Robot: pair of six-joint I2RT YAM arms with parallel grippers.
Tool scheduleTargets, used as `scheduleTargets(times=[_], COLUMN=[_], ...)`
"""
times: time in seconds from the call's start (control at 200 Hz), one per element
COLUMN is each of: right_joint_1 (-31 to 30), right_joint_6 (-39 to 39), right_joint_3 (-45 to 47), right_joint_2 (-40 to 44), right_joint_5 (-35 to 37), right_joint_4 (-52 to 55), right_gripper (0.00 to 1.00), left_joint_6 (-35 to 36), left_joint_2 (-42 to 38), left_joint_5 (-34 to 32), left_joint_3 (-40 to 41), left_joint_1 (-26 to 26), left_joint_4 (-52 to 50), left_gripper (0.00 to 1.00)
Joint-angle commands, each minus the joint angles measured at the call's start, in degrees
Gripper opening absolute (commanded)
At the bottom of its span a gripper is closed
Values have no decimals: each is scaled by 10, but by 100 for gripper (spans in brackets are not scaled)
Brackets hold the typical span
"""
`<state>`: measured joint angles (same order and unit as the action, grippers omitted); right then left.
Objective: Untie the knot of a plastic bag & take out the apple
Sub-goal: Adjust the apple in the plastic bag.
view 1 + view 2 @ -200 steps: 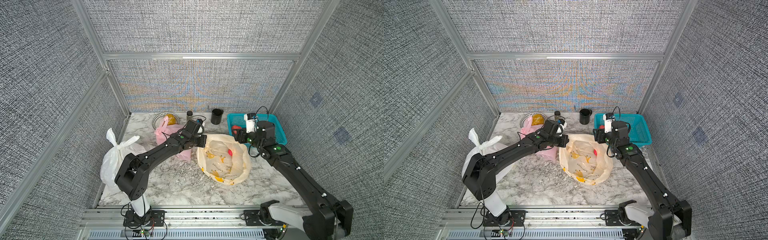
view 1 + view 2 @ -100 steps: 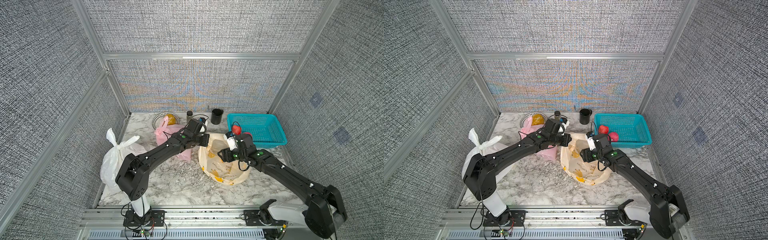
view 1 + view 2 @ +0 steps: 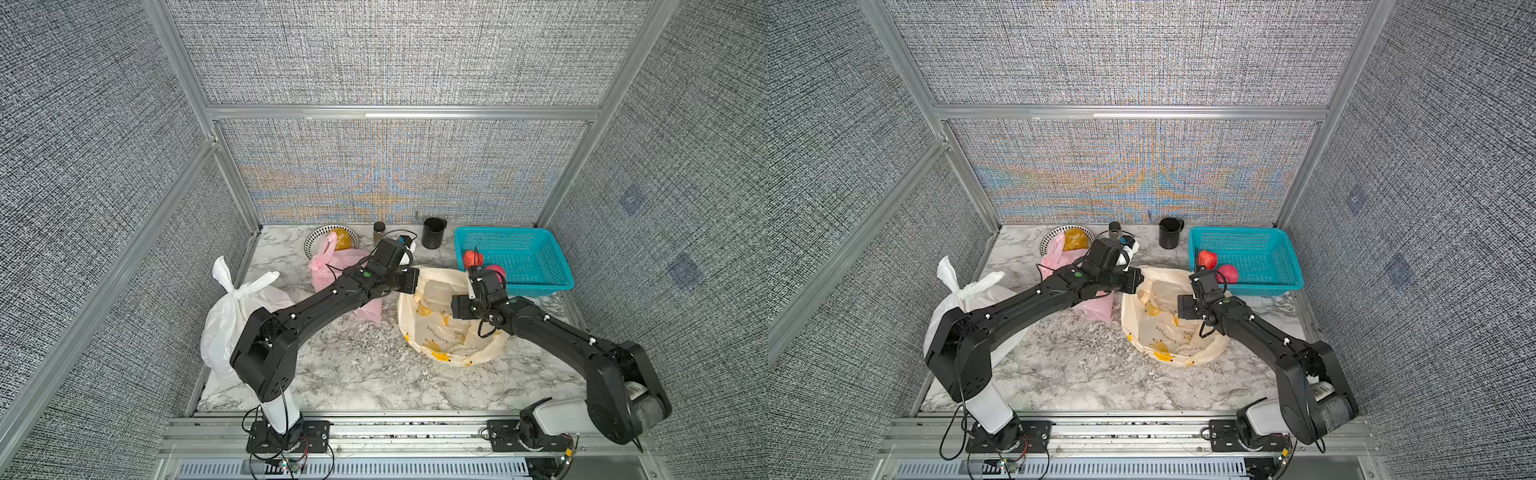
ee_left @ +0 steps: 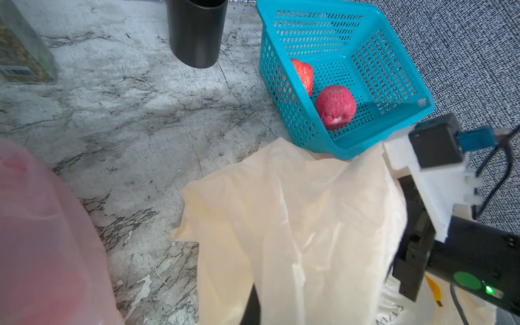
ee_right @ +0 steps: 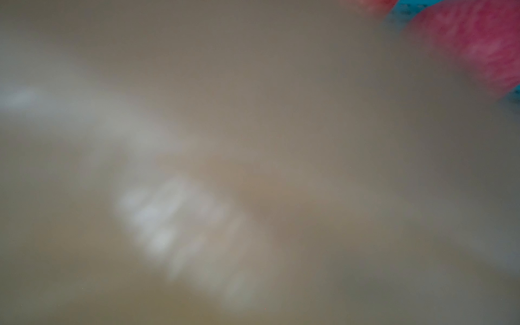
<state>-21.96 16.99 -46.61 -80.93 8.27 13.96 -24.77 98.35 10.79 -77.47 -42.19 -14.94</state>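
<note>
A cream plastic bag (image 3: 449,336) with yellow prints lies open at mid-table. My left gripper (image 3: 409,280) is shut on the bag's rim and holds it up; in the left wrist view the bag (image 4: 295,225) covers the jaws. My right gripper (image 3: 457,307) is down in the bag's mouth, and its jaws do not show. Bag plastic blurs the right wrist view. Two red apples (image 3: 473,258) (image 3: 495,272) lie in the teal basket (image 3: 540,266), also seen as apples (image 4: 302,76) (image 4: 334,107) from the left wrist. The bag's inside under the gripper is hidden.
A knotted white bag (image 3: 232,307) stands at the left and a knotted pink bag (image 3: 332,266) lies under my left arm. A plate (image 3: 316,239) with a yellow item, a small jar (image 3: 379,230) and a black cup (image 3: 433,232) line the back wall.
My right arm has swung from over the basket to the cream bag and dropped into its mouth. The left arm keeps its hold on the rim.
</note>
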Motion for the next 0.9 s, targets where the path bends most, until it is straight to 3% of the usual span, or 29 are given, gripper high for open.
scheduleTargets(times=[0.0, 0.686, 0.891], right_joint_1=[15, 38, 38], right_joint_6=[2, 11, 1], right_joint_3=[2, 60, 69], right_joint_2=[-5, -72, -52], right_joint_5=[29, 32, 0], right_joint_4=[-32, -164, -169], right_gripper=[89, 90, 76], left_joint_6=[6, 2, 1], left_joint_2=[2, 21, 23], left_joint_5=[6, 13, 13], left_joint_3=[-6, -16, -16], left_joint_1=[0, 0, 0], left_joint_4=[7, 4, 3], left_gripper=[4, 4, 4])
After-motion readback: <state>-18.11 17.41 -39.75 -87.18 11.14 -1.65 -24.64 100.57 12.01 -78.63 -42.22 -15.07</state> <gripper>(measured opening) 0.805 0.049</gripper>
